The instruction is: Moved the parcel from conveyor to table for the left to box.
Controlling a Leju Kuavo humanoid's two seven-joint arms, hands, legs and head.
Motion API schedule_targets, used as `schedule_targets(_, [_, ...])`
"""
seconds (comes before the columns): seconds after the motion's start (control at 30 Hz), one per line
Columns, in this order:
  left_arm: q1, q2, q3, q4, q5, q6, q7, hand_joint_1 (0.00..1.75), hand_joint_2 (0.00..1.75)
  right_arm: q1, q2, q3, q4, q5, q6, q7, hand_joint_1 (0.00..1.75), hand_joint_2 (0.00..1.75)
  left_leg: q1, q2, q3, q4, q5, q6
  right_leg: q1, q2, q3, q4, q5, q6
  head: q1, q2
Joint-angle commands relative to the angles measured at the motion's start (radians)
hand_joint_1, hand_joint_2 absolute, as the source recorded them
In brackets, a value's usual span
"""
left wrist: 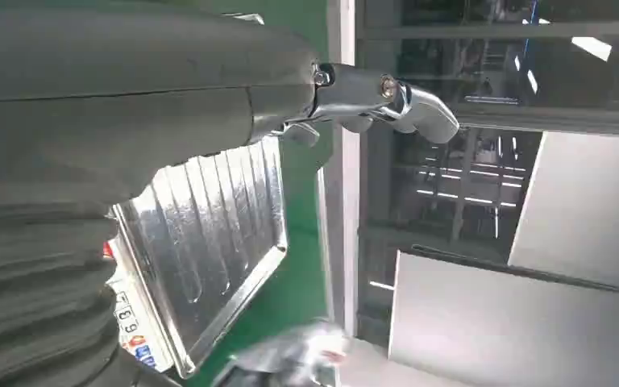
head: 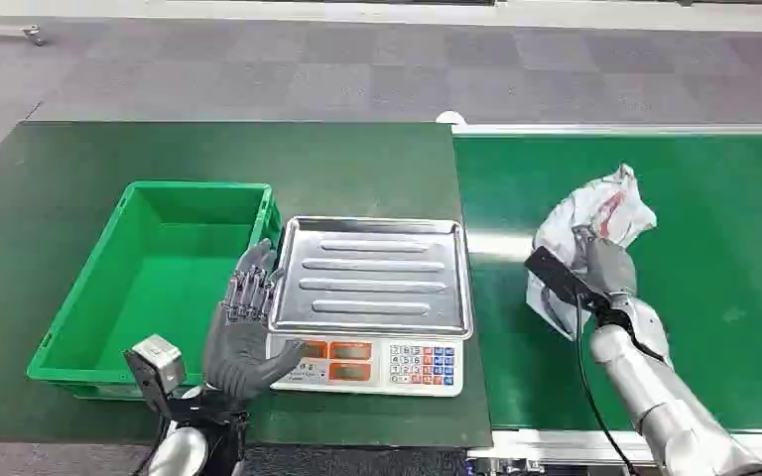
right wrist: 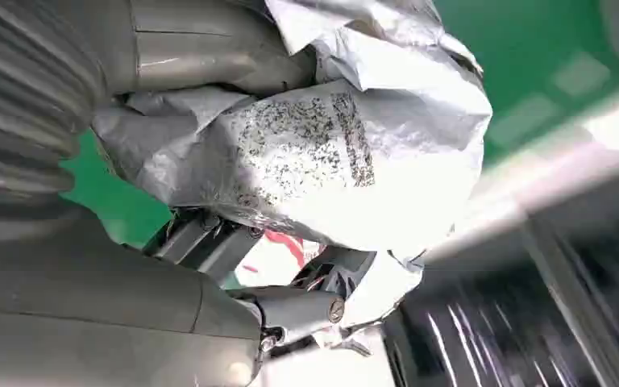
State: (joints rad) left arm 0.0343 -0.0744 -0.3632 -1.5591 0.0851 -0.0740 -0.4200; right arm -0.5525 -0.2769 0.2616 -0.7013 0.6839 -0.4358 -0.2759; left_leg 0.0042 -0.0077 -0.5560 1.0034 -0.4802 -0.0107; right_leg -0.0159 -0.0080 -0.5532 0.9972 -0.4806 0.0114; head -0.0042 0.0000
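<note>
A crumpled white and grey plastic parcel (head: 595,223) with red print sits over the green conveyor (head: 714,297), towards the belt's left side. My right hand (head: 605,266) grips it from the near side; in the right wrist view the bag (right wrist: 330,153) is wrapped by the thumb and dark fingers (right wrist: 290,310). My left hand (head: 243,332) is raised between the green box (head: 159,273) and the scale, fingers extended and holding nothing. The left wrist view has that hand's fingers (left wrist: 387,101) stretched out above the steel pan (left wrist: 209,234).
A weighing scale (head: 372,297) with a steel tray and keypad stands on the dark green table (head: 258,159), right of the empty green box. The table and conveyor meet directly. Grey carpet lies beyond.
</note>
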Motion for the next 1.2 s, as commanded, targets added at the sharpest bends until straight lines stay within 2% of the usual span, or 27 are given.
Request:
schedule_targets(0.03, [-0.058, -0.006, 0.012, 0.054, 0.000, -0.003, 0.004, 0.00, 1.75, 0.134, 0.045, -0.209, -0.416, -0.126, -0.144, -0.160, 1.75, 1.75, 0.000, 0.001, -0.002, -0.001, 0.001, 0.000, 0.000, 0.001, -0.002, 0.000, 0.001, -0.001, 0.000, 0.000])
schedule_targets(0.07, [-0.058, -0.006, 0.013, 0.056, 0.000, -0.003, 0.004, 0.00, 1.75, 0.140, 0.044, -0.210, -0.433, -0.128, -0.141, -0.157, 1.75, 1.75, 0.000, 0.001, -0.001, 0.000, 0.000, 0.000, 0.000, 0.001, -0.002, 0.000, 0.000, -0.001, 0.000, 0.000])
schedule_targets(0.1, [-0.059, -0.008, 0.013, 0.054, -0.001, -0.008, 0.003, 0.00, 1.75, 0.156, 0.058, -0.237, -0.496, -0.153, -0.206, -0.209, 1.75, 1.75, 0.000, 0.001, -0.002, -0.001, 0.001, 0.000, 0.000, 0.001, -0.002, 0.000, 0.001, -0.001, 0.000, 0.000])
schedule_targets(0.23, [-0.057, -0.009, 0.025, 0.042, 0.009, 0.000, -0.006, 0.00, 1.75, 0.222, 0.068, -0.241, -0.664, -0.166, -0.237, -0.239, 1.75, 1.75, 0.000, 0.001, -0.002, 0.000, 0.001, 0.000, 0.000, 0.001, -0.003, 0.000, 0.001, -0.001, 0.000, 0.000])
schedule_targets(0.3, [-0.048, -0.020, 0.048, 0.038, 0.002, 0.064, -0.051, 0.00, 1.75, 0.240, 0.058, -0.154, -0.703, -0.107, -0.179, -0.273, 1.75, 1.75, 0.000, 0.002, -0.002, -0.001, 0.001, -0.001, 0.000, 0.001, -0.002, 0.000, 0.001, -0.001, 0.000, 0.000])
schedule_targets(0.37, [-0.045, -0.019, 0.052, 0.035, 0.001, 0.084, -0.066, 0.00, 1.75, 0.238, 0.069, -0.111, -0.702, -0.063, -0.171, -0.267, 1.75, 1.75, 0.000, 0.003, -0.001, -0.001, 0.001, -0.001, 0.000, 0.003, -0.002, -0.001, 0.001, -0.002, 0.000, 0.000])
schedule_targets(0.47, [-0.052, -0.020, 0.057, 0.023, -0.014, 0.175, -0.127, 0.00, 1.75, 0.208, 0.068, 0.052, -0.698, 0.038, -0.123, -0.302, 1.75, 1.75, 0.000, 0.006, 0.000, -0.001, 0.000, -0.001, 0.000, 0.006, -0.002, 0.000, 0.002, -0.001, 0.000, 0.000])
schedule_targets(0.53, [-0.068, -0.016, 0.050, 0.024, -0.003, 0.208, -0.134, 0.00, 1.75, 0.197, 0.072, 0.135, -0.699, 0.074, -0.115, -0.279, 1.75, 1.75, 0.001, 0.008, -0.001, -0.001, 0.000, -0.001, 0.001, 0.008, -0.004, 0.000, 0.002, -0.002, 0.000, 0.000])
schedule_targets(0.67, [-0.075, -0.037, 0.076, 0.024, 0.047, 0.285, -0.163, 0.00, 1.75, 0.168, 0.043, 0.296, -0.684, 0.072, 0.010, -0.294, 1.75, 1.75, 0.001, 0.005, -0.001, -0.001, 0.000, -0.001, 0.001, 0.006, -0.003, 0.001, 0.001, -0.001, 0.000, 0.000])
schedule_targets(0.7, [-0.072, -0.043, 0.086, 0.022, 0.067, 0.298, -0.169, 0.00, 1.75, 0.148, 0.031, 0.349, -0.668, 0.067, 0.098, -0.291, 1.75, 1.75, 0.002, 0.007, -0.001, -0.001, 0.001, -0.001, 0.002, 0.007, -0.003, 0.000, 0.002, -0.001, 0.000, 0.000])
schedule_targets(0.8, [-0.068, -0.043, 0.096, 0.023, 0.092, 0.309, -0.173, 0.00, 1.75, 0.105, 0.026, 0.443, -0.621, 0.098, 0.202, -0.278, 1.75, 1.75, 0.001, 0.009, -0.001, -0.001, 0.001, -0.001, 0.001, 0.009, -0.004, 0.000, 0.003, -0.001, 0.000, 0.000])
schedule_targets(0.93, [-0.070, -0.041, 0.097, 0.030, 0.098, 0.306, -0.172, 0.00, 1.75, 0.073, 0.031, 0.486, -0.574, 0.104, 0.263, -0.275, 1.75, 1.75, 0.001, 0.004, 0.000, -0.001, 0.001, -0.001, 0.001, 0.005, -0.002, 0.000, 0.001, -0.001, 0.000, 0.000])
schedule_targets(1.0, [-0.081, -0.043, 0.099, 0.032, 0.097, 0.303, -0.167, 0.00, 1.75, 0.026, 0.059, 0.518, -0.510, 0.114, 0.330, -0.224, 1.75, 1.75, 0.001, 0.005, 0.000, -0.001, 0.001, -0.001, 0.001, 0.005, -0.002, 0.000, 0.001, -0.001, 0.000, 0.000])
schedule_targets(1.2, [-0.074, -0.042, 0.106, 0.020, 0.104, 0.300, -0.153, 0.00, 1.75, 0.030, 0.061, 0.528, -0.506, 0.094, 0.316, -0.231, 1.75, 1.75, 0.001, 0.004, -0.001, -0.001, 0.002, -0.001, 0.001, 0.004, -0.002, 0.000, 0.002, -0.001, 0.000, 0.000])
